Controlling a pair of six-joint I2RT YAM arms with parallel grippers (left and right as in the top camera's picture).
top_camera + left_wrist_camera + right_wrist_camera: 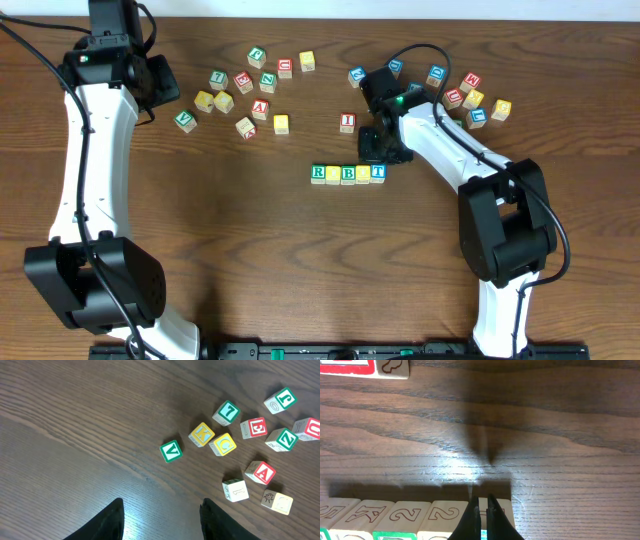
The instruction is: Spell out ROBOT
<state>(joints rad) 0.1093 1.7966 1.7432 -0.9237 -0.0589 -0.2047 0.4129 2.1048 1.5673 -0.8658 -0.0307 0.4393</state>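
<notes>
Right tool (pixel 484 498), closed, above left-right ROBOT row (pixel 348 173).

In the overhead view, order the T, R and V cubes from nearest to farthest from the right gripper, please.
1. T cube, right beside the right gripper.
2. R cube, left of the T.
3. Green V cube, far to the left.

Five cubes stand touching in a row near the middle of the table (pixel 250 260). From left to right they are the R cube (pixel 318 173), second cube (pixel 333 174), B cube (pixel 348 174), fourth cube (pixel 363 174) and T cube (pixel 378 172). The I cube (pixel 347 122) lies alone behind the row. The left cluster (pixel 243 82) lies behind and to the left, and the right cluster (pixel 472 98) behind and to the right.
</notes>
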